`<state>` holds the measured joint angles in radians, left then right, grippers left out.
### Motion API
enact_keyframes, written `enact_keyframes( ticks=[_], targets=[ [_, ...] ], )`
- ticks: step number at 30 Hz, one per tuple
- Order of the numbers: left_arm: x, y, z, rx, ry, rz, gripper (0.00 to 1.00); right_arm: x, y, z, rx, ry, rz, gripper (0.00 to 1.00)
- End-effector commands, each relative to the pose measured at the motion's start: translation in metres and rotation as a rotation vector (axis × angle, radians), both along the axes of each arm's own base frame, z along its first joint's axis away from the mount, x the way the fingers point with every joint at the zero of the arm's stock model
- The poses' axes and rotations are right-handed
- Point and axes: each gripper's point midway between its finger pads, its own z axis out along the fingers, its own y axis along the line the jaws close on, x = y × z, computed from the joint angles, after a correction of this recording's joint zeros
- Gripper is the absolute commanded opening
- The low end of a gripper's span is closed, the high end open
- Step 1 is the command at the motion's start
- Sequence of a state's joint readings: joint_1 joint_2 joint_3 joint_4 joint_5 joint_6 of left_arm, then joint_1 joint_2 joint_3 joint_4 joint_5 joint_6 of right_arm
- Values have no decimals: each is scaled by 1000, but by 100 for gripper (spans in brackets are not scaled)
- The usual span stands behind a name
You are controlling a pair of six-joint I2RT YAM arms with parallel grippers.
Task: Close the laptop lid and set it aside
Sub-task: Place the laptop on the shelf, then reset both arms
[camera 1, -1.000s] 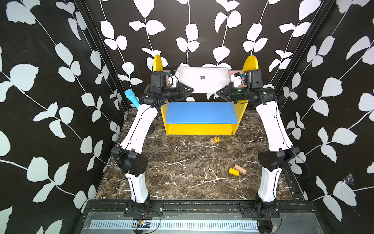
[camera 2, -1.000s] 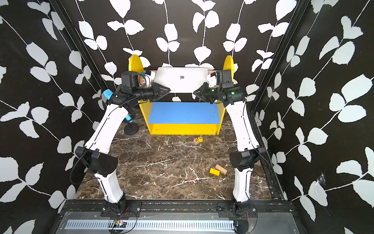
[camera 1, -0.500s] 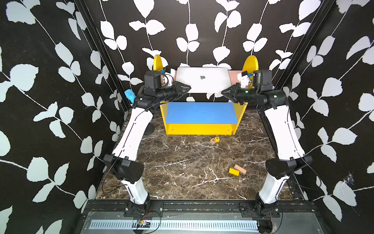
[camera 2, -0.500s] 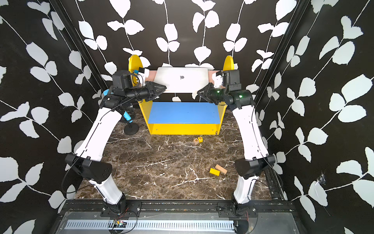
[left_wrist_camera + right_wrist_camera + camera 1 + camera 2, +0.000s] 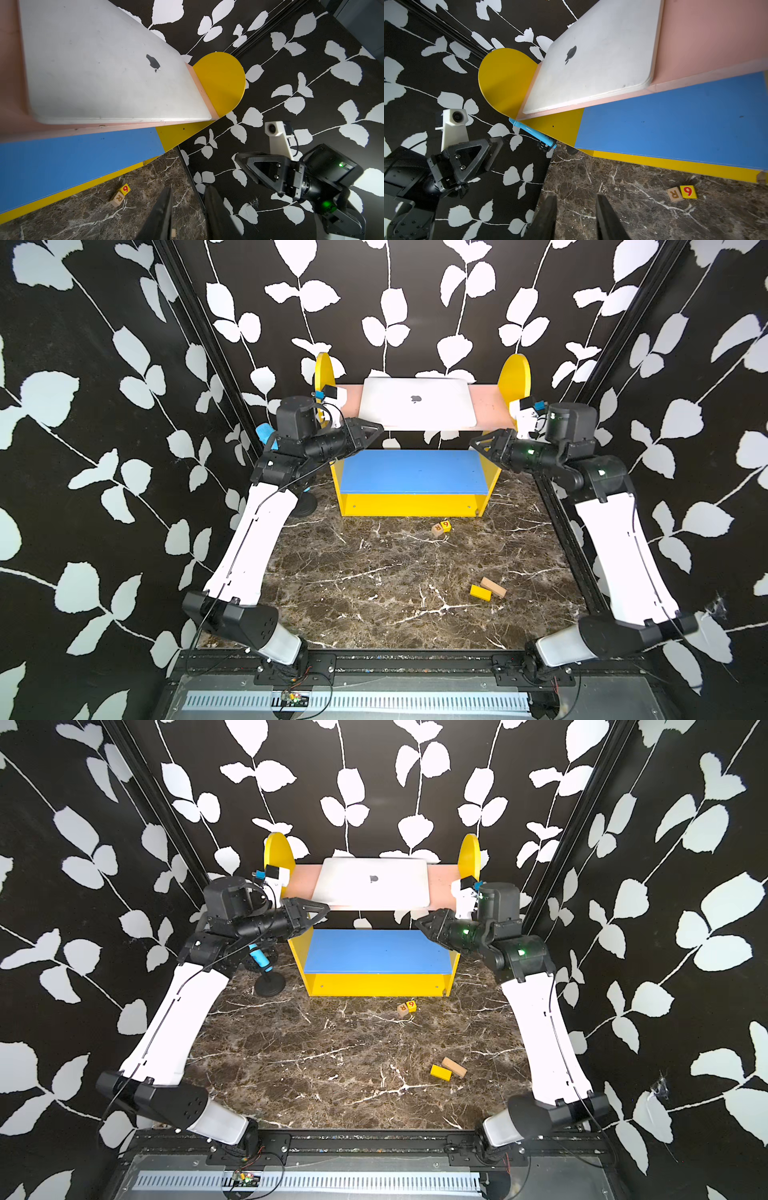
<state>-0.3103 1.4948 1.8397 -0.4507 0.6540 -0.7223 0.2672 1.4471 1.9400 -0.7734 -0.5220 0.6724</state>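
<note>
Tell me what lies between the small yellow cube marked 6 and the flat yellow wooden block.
Only bare brown marble tabletop, shown in both top views.

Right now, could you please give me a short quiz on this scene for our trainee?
1. True or false: the laptop lid is shut.
2. Which surface bears the laptop? A) pink top board B) blue lower board C) marble table
3. What do the left gripper and right gripper hold?
Key: 1 true; 2 A; 3 nothing, both stand open, clear of the laptop.
</note>
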Motion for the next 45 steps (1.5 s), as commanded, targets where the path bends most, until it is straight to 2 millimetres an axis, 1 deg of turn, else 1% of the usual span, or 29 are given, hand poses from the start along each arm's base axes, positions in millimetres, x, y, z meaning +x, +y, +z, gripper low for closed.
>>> enact_keyframes(
  ticks=[1, 4, 10, 13, 15, 16, 17, 18, 24, 25, 26, 27, 30, 34, 36, 41, 43, 44, 45],
  targets=[
    [-21, 14, 17, 22, -121, 26, 34, -6, -11, 10, -49, -126, -32, 40],
    [-34, 21, 11, 49, -166, 39, 42, -15, -19, 5, -81, -175, -48, 45],
    [-53, 43, -4, 123, -259, 129, 58, -30, -31, -10, -153, -271, -71, 56],
    [-62, 53, -14, 144, -309, 177, 71, -34, -38, -22, -200, -305, -85, 60],
    [-66, 62, -23, 170, -339, 221, 79, -38, -43, -30, -227, -329, -105, 67],
    [-68, 69, -30, 192, -353, 255, 85, -39, -46, -36, -242, -340, -118, 89],
    [-71, 74, -34, 209, -365, 279, 90, -41, -50, -38, -251, -357, -132, 98],
    [-72, 80, -40, 227, -368, 306, 97, -43, -53, -41, -263, -369, -143, 100],
    [-76, 108, -78, 324, -381, 443, 99, -44, -73, -71, -326, -414, -244, 100],
    [-76, 113, -82, 332, -391, 468, 98, -44, -78, -75, -333, -431, -275, 100],
    [-76, 118, -90, 345, -388, 501, 98, -44, -83, -84, -345, -438, -305, 100],
    [-75, 125, -97, 358, -388, 535, 99, -44, -90, -87, -354, -458, -345, 100],
    [-74, 143, -119, 412, -382, 627, 98, -45, -109, -107, -388, -497, -448, 100],
    [-69, 165, -151, 483, -371, 742, 98, -46, -131, -140, -449, -518, -567, 100],
    [-67, 174, -163, 510, -385, 795, 98, -44, -142, -157, -488, -525, -623, 100],
    [-65, 196, -189, 564, -399, 927, 99, -42, -171, -199, -576, -508, -782, 100],
    [-64, 206, -200, 598, -385, 977, 98, -41, -179, -213, -606, -493, -820, 100],
    [-64, 211, -206, 615, -380, 1002, 98, -40, -182, -217, -615, -485, -840, 100],
    [-64, 215, -212, 627, -373, 1026, 98, -39, -187, -227, -634, -461, -858, 100]
  ],
)
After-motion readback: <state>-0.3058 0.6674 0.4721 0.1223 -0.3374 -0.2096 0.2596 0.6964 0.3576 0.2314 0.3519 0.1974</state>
